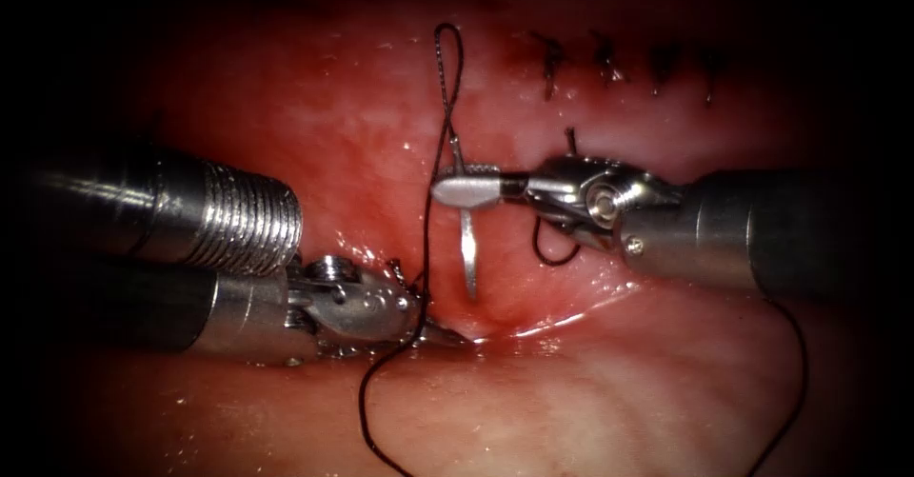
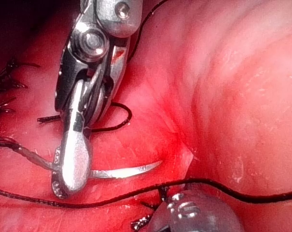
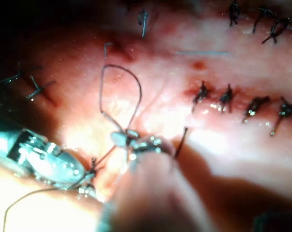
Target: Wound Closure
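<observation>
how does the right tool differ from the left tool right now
The right tool has its jaws shut on the needle, gripped near its thread end and clear of the tissue; the left tool holds no needle. The right tool hangs above the cut; the left tool's tip sits down at the tissue, across the thread.

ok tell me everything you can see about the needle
The needle is a thin, curved sliver of bright metal, held free above the tissue, not in it. The right tool has its jaws shut on it toward the thread end of its curve. The longer part arcs away from the jaws to a fine point hanging free; the left wrist view shows that tip clear of the red surface. Dark thread trails from its short end in a loop. The left tool does not touch it.
</observation>
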Controlling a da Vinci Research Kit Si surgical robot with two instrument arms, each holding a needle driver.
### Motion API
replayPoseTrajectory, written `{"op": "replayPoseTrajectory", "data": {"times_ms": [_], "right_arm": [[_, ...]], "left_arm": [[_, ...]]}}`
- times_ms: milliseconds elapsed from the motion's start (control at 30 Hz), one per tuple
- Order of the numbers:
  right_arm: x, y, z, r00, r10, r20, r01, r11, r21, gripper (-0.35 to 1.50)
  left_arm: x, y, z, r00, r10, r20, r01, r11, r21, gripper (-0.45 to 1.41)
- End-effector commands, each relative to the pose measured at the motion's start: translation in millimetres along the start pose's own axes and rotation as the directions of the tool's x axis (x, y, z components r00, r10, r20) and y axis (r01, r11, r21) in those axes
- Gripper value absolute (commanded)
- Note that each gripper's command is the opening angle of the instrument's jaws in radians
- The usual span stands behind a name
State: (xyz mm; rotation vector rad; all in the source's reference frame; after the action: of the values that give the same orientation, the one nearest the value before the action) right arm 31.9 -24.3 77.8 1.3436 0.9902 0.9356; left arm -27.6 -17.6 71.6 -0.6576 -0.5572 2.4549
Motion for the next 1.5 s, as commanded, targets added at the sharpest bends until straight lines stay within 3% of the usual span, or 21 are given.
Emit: {"op": "replayPoseTrajectory", "data": {"times_ms": [33,467,667,833,967,1100,1167,1367,1500], "right_arm": [[-0.3,0.2,0.4,1.000,0.001,0.000,-0.001,1.000,0.001,-0.35],[-1.3,-0.5,-0.5,1.000,0.004,-0.009,-0.004,0.999,-0.033,-0.35],[-0.1,-2.3,-0.1,0.980,-0.194,-0.053,0.190,0.979,-0.067,-0.35],[2.0,-2.5,-1.0,0.939,-0.331,-0.097,0.314,0.936,-0.159,-0.35],[3.1,-2.0,-1.9,0.922,-0.371,-0.112,0.346,0.918,-0.193,-0.35],[4.0,-2.1,-3.5,0.878,-0.463,-0.120,0.422,0.868,-0.262,-0.35],[5.0,-2.4,-4.5,0.843,-0.525,-0.117,0.472,0.827,-0.305,-0.35],[7.1,-2.4,-5.6,0.790,-0.607,-0.086,0.550,0.763,-0.341,-0.35],[8.6,-1.6,-5.9,0.781,-0.619,-0.082,0.557,0.751,-0.355,-0.35]], "left_arm": [[0.2,0.1,0.7,1.000,0.001,-0.001,-0.001,1.000,0.001,-0.08],[0.1,-0.1,0.6,1.000,0.002,0.002,-0.002,1.000,0.003,-0.06],[0.3,-0.2,0.4,1.000,0.001,-0.003,-0.001,1.000,0.004,-0.03],[2.0,-0.4,-0.4,0.999,-0.006,-0.041,0.007,1.000,0.020,-0.13],[3.6,-0.2,-1.7,0.997,0.007,-0.074,-0.005,1.000,0.027,-0.11],[4.7,-0.3,-2.3,0.994,0.025,-0.110,-0.021,0.999,0.036,-0.08],[4.8,-0.5,-2.2,0.992,0.024,-0.122,-0.019,0.999,0.037,-0.08],[3.7,-1.4,-1.5,0.992,0.036,-0.123,-0.031,0.999,0.044,-0.06],[3.2,-2.2,-1.1,0.992,0.041,-0.123,-0.036,0.998,0.047,-0.10]]}}
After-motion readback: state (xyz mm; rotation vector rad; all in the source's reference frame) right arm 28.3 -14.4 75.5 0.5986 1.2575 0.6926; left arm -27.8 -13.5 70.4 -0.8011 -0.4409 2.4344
